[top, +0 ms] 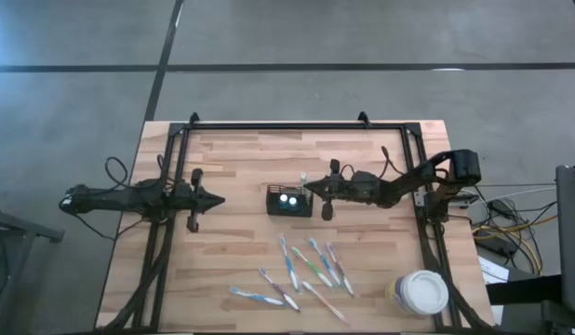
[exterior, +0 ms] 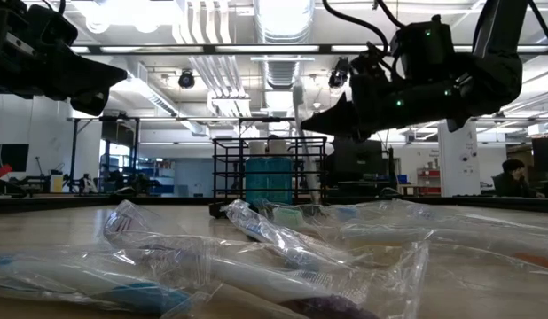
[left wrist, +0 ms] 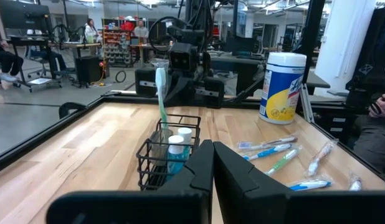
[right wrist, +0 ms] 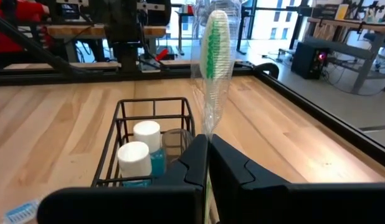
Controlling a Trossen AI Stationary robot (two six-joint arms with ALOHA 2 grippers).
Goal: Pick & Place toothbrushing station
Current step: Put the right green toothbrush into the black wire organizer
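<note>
While the right gripper (right wrist: 208, 149) pinches a wrapped toothbrush (right wrist: 215, 62) upright above the black wire caddy (top: 288, 201) at mid-table, the left gripper (top: 216, 198) hovers clenched and empty to its left; loose toothbrushes (top: 306, 270) lie nearer the front edge.

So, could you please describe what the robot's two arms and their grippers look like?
Both arms are dark, slender and jointed, with black cables looping along them. The left gripper and the right gripper each end in two black, wedge-shaped fingers. Small green lights glow on the right arm.
</note>
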